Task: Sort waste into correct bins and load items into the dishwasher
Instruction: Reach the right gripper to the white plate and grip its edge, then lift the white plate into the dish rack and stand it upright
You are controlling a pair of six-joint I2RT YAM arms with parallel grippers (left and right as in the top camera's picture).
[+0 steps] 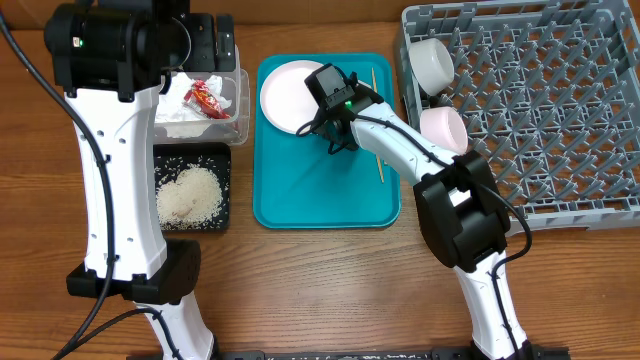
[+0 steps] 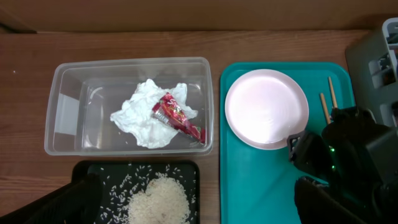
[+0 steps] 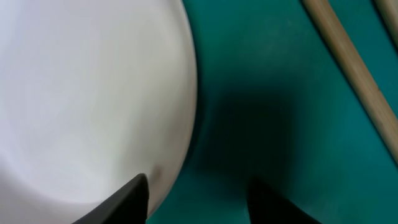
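A white plate (image 1: 288, 95) lies at the back left of the teal tray (image 1: 300, 190). My right gripper (image 1: 335, 135) is open, low at the plate's right rim; in the right wrist view its fingers (image 3: 199, 196) straddle the plate's edge (image 3: 93, 93). Two chopsticks (image 1: 378, 155) lie on the tray's right side, also in the right wrist view (image 3: 354, 68). The clear tub (image 2: 68, 106) holds the white napkin (image 2: 143, 118) and red wrapper (image 2: 180, 118). The black tray (image 2: 84, 171) holds rice (image 2: 155, 202). My left gripper (image 2: 193, 208) is open and empty, high above them.
The grey dish rack (image 1: 540, 110) stands at the right, with a small white cup (image 1: 430, 62) and a pale bowl (image 1: 443, 128) in its left side. The left arm's white body (image 1: 115, 170) runs along the table's left.
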